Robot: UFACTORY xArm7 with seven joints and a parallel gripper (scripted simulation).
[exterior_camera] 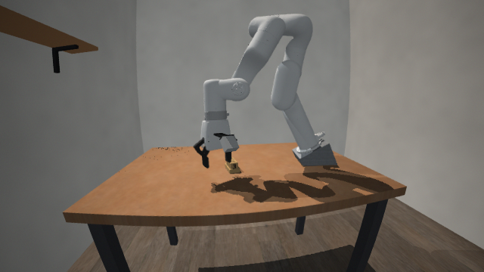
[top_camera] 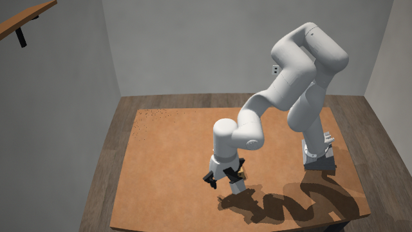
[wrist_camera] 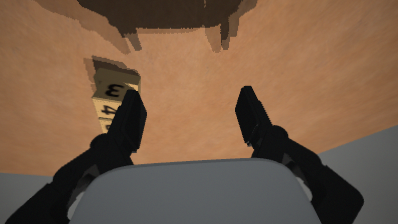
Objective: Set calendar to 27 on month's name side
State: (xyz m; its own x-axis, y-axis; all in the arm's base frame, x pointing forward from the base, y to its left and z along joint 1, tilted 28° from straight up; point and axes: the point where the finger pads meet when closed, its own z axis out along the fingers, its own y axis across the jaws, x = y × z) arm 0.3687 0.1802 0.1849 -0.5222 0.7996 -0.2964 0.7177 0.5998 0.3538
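Note:
The wooden calendar stands on the table. In the exterior view its tray (exterior_camera: 234, 171) is a small yellowish base under a cube (exterior_camera: 234, 165) with a dark mark. In the wrist view, at the left, a shaded cube face (wrist_camera: 111, 86) shows a 3, and a lit face (wrist_camera: 103, 106) beside it shows a 4. Part of a further digit shows below. The left finger hides the rest; the month's name is not visible. My gripper (wrist_camera: 191, 99) (exterior_camera: 217, 163) (top_camera: 227, 175) is open and empty, above the table, with the calendar outside its left finger in the wrist view.
The table (top_camera: 167, 180) (exterior_camera: 151, 196) carries the arm's base (top_camera: 318, 161) (exterior_camera: 315, 156) at its right. The arm's shadow falls in front of the gripper. A wall shelf (top_camera: 26, 16) (exterior_camera: 38, 32) hangs high at the left.

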